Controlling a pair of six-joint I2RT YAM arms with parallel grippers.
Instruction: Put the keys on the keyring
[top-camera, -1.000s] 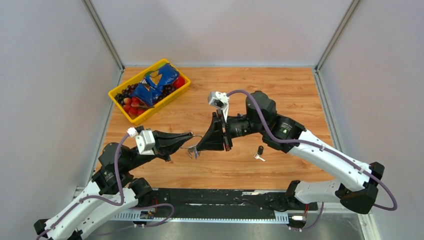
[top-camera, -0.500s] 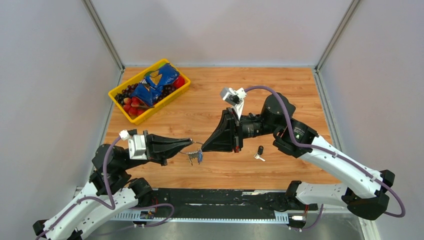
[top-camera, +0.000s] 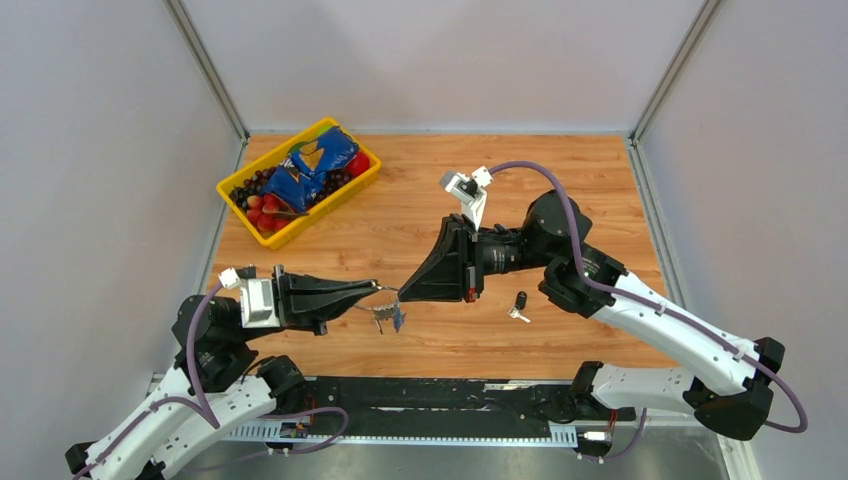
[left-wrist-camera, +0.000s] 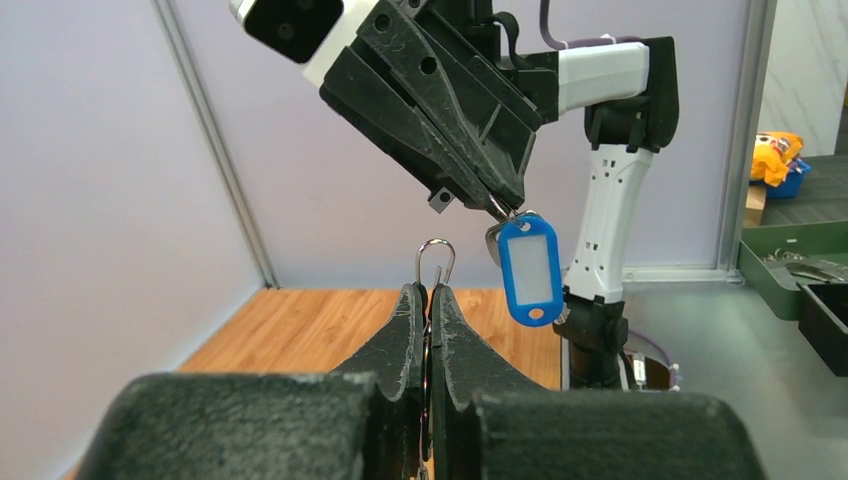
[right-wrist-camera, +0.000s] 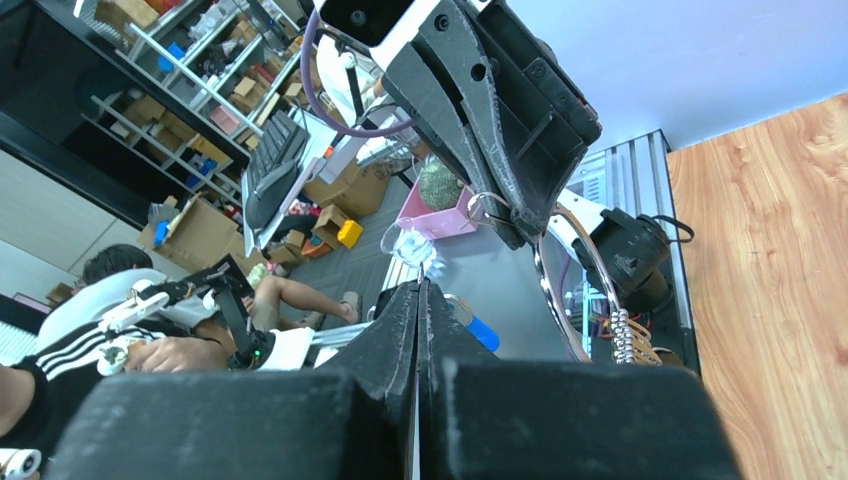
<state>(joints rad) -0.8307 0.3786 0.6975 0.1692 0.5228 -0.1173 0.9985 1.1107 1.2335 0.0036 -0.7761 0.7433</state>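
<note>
Left gripper (left-wrist-camera: 427, 290) clamps the thin wire keyring (left-wrist-camera: 435, 250); right gripper (left-wrist-camera: 497, 205) pinches a blue-tagged silver key (left-wrist-camera: 492, 242).

Robot lab, with stocked shelves (right-wrist-camera: 165, 60) and cardboard boxes (right-wrist-camera: 195, 225)

Two arms, the left arm (top-camera: 180, 405) and the right arm (top-camera: 660, 320), share one counter (top-camera: 600, 170). One yellow bin (top-camera: 332, 204) holds one blue bag (top-camera: 312, 166). One black-headed key (top-camera: 519, 302) lies loose. One blue tag (left-wrist-camera: 530, 270) and one keyring (left-wrist-camera: 436, 260) hang between them.
</note>
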